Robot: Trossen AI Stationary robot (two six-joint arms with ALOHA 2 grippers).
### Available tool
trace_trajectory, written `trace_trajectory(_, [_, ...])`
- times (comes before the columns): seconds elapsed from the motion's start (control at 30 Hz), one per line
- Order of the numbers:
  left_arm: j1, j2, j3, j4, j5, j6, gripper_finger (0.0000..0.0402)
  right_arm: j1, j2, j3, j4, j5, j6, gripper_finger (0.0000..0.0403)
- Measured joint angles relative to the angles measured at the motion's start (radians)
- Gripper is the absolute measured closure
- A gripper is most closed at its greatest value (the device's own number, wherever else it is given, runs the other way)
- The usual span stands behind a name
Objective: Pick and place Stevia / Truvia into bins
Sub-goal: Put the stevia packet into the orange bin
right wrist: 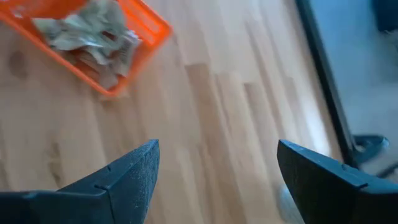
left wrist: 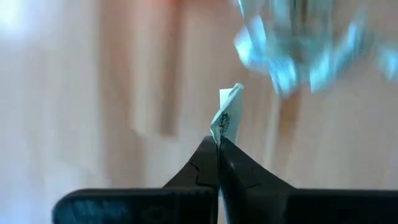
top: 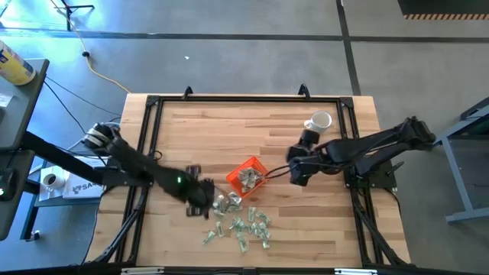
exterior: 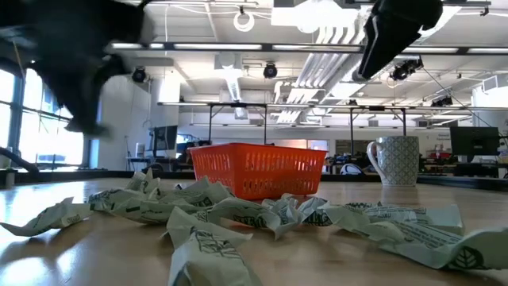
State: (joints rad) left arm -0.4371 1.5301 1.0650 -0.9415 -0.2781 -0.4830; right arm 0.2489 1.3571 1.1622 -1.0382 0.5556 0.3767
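Crumpled Stevia / Truvia sachets (exterior: 238,214) lie nearest us in the low view, pale green and white, strewn across the front of the wooden table (top: 306,229). From above we see the same loose sachets spread in a patch near the front edge, just ahead of the orange tray (top: 247,178).

Left end effector (top: 205,195): we find it at the left edge of that patch, low over the table. In its wrist view the two dark fingers (left wrist: 205,168) are pressed together on one sachet (left wrist: 226,115), which stands upright out of the tips. More sachets show beyond it there, too blurred to count.

Behind the patch stands the orange tray, low-walled, set at an angle to the table's edges. We see several sachets (right wrist: 87,31) already piled inside it, in both the high view and the right wrist view. In the low view its meshed wall (exterior: 258,171) rises just behind the loose pile.

Right end effector (top: 298,174): it sits to the right of the tray, apart from it, above bare wood. Its fingers (right wrist: 134,177) are spread wide with nothing between them, only table planks.

Farther back, near the right rear corner, a white mug (top: 319,121) stands upright, well apart from the tray. In the low view it shows to the right of the tray, handle on its left side (exterior: 395,160).
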Motion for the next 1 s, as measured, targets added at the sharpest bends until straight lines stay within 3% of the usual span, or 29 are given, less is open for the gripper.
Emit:
trace_trajectory(0.2, [0.254,-0.085,0.034,0.275,0.024,0.141,0.0370,0.021,-0.056,-0.073,-0.033,0.031,0.124,0.0089])
trace_trajectory(0.33, [0.413,-0.021,0.036,0.540,0.201,0.186,0.0366,0.047,-0.091,-0.191,0.014,-0.032,0.230,0.0089])
trace_trajectory(0.4, [0.455,0.027,0.031,0.563,0.270,0.187,0.0345,0.071,-0.102,-0.236,0.050,-0.056,0.276,0.0089])
trace_trajectory(0.57, [0.469,0.132,0.032,0.580,0.408,0.098,0.0276,0.126,-0.112,-0.285,0.151,-0.068,0.339,0.0089])
trace_trajectory(0.8, [0.415,0.108,0.031,0.529,0.437,-0.047,0.0216,0.134,-0.080,-0.295,0.297,-0.079,0.216,0.0089])
trace_trajectory(1.0, [0.328,-0.039,0.034,0.376,0.408,-0.083,0.0212,0.073,0.012,-0.294,0.494,-0.289,0.178,0.0089])
